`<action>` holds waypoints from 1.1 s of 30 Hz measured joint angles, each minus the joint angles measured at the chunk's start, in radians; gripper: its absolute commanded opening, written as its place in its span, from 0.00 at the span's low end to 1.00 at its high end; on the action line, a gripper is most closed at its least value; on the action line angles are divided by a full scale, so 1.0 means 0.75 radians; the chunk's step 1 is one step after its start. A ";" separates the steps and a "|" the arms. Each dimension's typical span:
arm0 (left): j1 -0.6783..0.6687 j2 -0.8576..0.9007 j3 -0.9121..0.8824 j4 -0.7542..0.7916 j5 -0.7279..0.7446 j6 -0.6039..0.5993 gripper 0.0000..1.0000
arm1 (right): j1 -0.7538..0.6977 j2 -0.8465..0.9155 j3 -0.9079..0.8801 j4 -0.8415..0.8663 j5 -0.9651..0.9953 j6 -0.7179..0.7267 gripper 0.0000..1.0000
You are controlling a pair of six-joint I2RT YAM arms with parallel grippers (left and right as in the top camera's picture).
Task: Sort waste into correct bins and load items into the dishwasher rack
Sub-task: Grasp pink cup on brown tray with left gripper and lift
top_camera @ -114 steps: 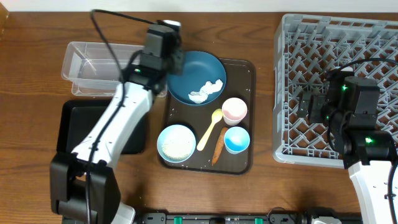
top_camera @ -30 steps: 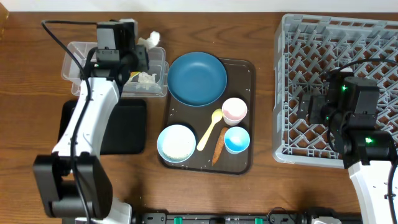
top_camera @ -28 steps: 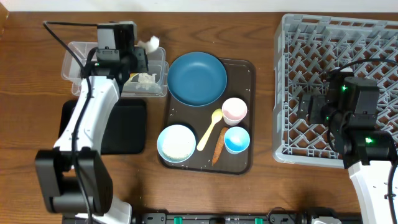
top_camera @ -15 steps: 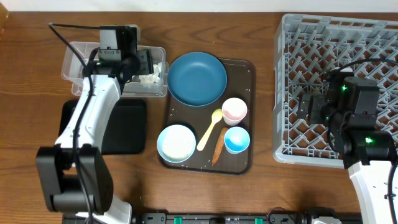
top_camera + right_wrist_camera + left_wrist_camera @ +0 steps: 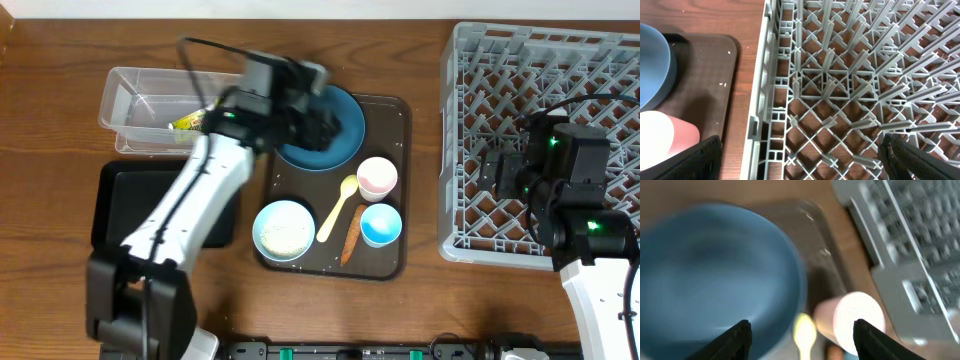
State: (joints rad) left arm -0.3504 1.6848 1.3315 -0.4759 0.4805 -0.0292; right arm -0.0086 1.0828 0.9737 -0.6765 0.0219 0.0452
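My left gripper point(image 5: 330, 118) hangs open and empty over the dark blue plate point(image 5: 345, 135) on the brown serving tray. Its blurred wrist view shows the plate point(image 5: 715, 275), the pale yellow spoon point(image 5: 804, 330) and the pink cup point(image 5: 857, 317) between the spread fingers. The clear tub point(image 5: 140, 100) holds a yellow-green wrapper point(image 5: 188, 123); my arm hides its right end. The light blue bowl point(image 5: 284, 230) holds white rice. Spoon point(image 5: 338, 208), orange stick point(image 5: 350, 240), pink cup point(image 5: 377, 177) and blue cup point(image 5: 380, 224) lie nearby. My right gripper point(image 5: 800, 162) is open above the grey rack point(image 5: 840, 85).
The black tray point(image 5: 125, 205) lies in front of the clear tub at the left. The brown serving tray point(image 5: 395, 255) sits mid-table, with loose white grains on it. The rack point(image 5: 560, 60) fills the right side, its upright pegs under the right arm.
My left gripper opened at the clear tub, left the white tissue there, then swung right to above the dark blue plate. The right arm has not moved.
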 measured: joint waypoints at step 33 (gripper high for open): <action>-0.204 0.269 -0.002 0.230 -0.097 -0.083 0.06 | 0.000 0.000 0.000 0.007 0.041 0.002 0.99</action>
State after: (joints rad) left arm -0.5034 1.8862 1.3300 -0.3035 0.4080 -0.0914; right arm -0.0086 1.0828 0.9737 -0.6712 0.0525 0.0467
